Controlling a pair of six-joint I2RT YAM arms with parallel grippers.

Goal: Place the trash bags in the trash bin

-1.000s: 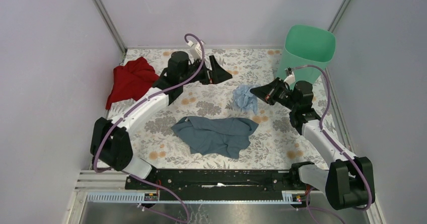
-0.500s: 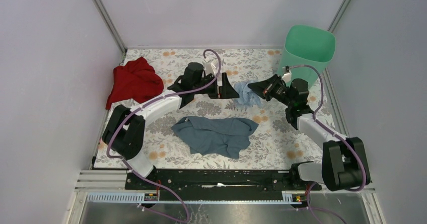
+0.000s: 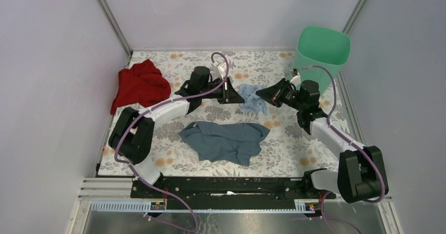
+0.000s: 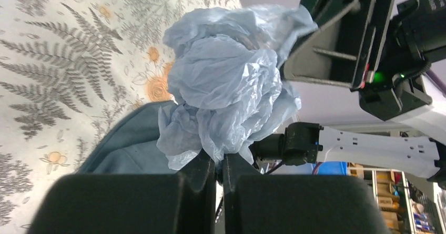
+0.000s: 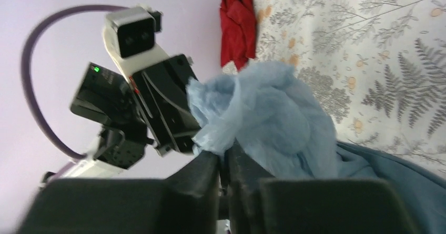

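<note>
The trash bag (image 3: 251,98), a crumpled pale-blue film, hangs between both grippers over the middle of the floral table. My left gripper (image 3: 240,98) comes at it from the left and is shut on its lower folds, seen close in the left wrist view on the bag (image 4: 226,81) with the left gripper (image 4: 219,161) pinching it. My right gripper (image 3: 259,93) meets it from the right. In its wrist view the right gripper (image 5: 225,152) has its jaws close together on the bag's edge (image 5: 273,113). The mint-green trash bin (image 3: 322,52) stands upright at the back right corner.
A red cloth (image 3: 139,84) lies at the back left. A grey-blue cloth (image 3: 226,141) is spread on the table in front of the grippers. White walls close in the table on three sides.
My left gripper swung right to the bag and closed on it. My right gripper moved the bag a little left toward the left gripper.
</note>
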